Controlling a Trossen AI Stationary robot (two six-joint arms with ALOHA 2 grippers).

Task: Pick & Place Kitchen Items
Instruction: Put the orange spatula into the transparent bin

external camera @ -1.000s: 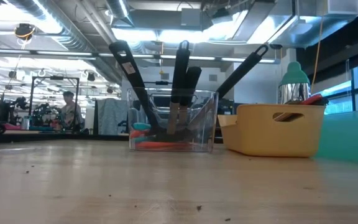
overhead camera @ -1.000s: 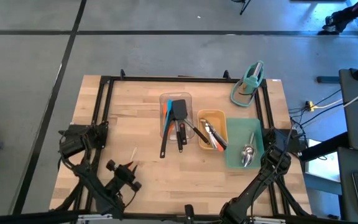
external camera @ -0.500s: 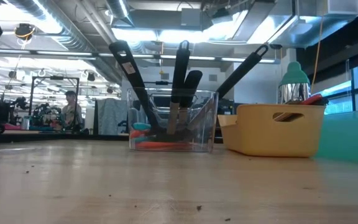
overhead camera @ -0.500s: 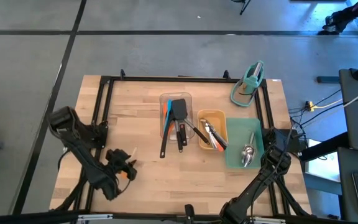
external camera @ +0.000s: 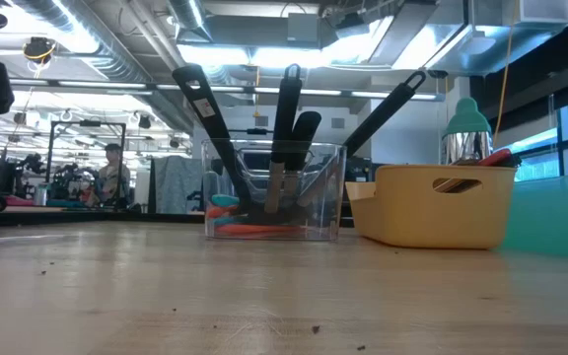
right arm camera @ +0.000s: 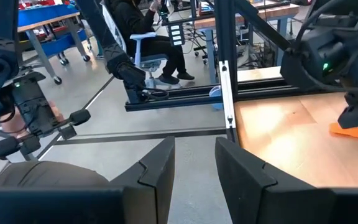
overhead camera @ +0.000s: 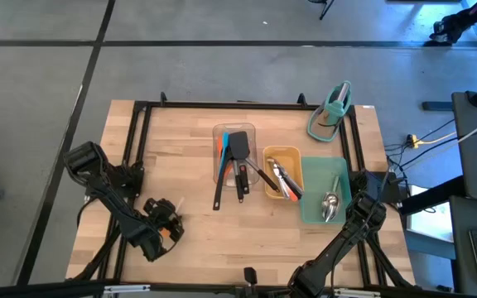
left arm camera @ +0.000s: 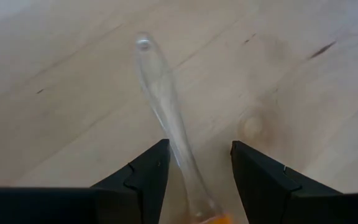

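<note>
The left gripper (left arm camera: 194,177) stands parted over a clear-handled spatula (left arm camera: 160,93) lying flat on the table (left arm camera: 303,87), one finger either side of its slim handle, nothing clamped yet. The handle looks light, stiff and slick (likely to slide), so closing low near the orange head (left arm camera: 213,219) seems wisest. Beyond the jaws it tapers away. The right gripper (right arm camera: 194,168) waits off the table edge, fingers apart, empty.

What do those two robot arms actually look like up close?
Both are dark, jointed arms. The left arm has chunky black links; the right arm is just as chunky. Each ends in two black, flat, angular jaws, seen in both wrist views.
</note>
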